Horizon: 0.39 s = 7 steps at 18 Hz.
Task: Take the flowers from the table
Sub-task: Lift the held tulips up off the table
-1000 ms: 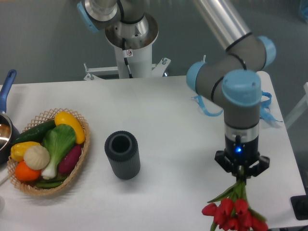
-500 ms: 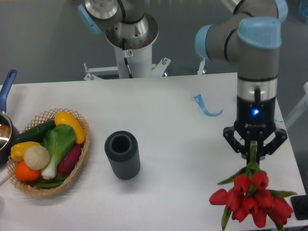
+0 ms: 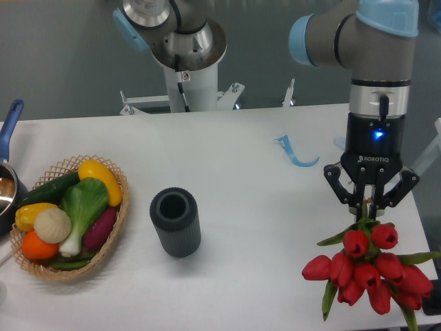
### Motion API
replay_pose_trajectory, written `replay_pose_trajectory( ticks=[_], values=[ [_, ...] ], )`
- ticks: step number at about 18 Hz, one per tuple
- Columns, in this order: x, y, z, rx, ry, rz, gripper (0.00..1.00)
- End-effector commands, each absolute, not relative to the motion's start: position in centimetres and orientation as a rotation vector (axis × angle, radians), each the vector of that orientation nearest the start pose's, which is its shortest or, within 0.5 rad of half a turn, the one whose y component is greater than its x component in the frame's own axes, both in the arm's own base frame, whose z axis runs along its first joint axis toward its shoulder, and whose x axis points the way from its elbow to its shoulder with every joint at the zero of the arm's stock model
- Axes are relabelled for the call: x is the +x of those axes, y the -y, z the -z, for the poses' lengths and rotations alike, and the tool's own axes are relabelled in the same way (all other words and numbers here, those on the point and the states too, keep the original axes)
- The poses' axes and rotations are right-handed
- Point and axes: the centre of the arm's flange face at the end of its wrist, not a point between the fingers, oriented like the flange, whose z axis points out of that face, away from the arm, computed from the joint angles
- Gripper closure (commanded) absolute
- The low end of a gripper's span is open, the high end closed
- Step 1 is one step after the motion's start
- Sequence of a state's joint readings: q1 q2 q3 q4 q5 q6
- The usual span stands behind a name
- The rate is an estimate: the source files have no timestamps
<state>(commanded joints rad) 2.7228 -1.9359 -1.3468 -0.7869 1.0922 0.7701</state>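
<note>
The pick looks essentially done: the gripper [image 3: 370,204] is clamped on the stems of the flowers [image 3: 368,270], and the bunch hangs head-down beneath it, apparently lifted off the surface [image 3: 241,165]. What seems left is only to hold it. The flowers sit well to the right of the cup [image 3: 175,222], near the surface's right front corner. They are a tight cluster of red tulips, blooms pointing down and fanning outward, with green leaves poking out at both sides and the stems gathered upward into the gripper.
</note>
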Motion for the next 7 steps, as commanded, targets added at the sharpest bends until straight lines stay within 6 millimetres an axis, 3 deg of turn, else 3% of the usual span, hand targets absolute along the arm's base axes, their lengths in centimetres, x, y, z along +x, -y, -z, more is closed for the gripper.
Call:
replay_pose_trajectory(
  ticks=[7],
  values=[
    [-54.09,-43.80,-49.09,-2.370,0.278,-0.305,0.76]
  ],
)
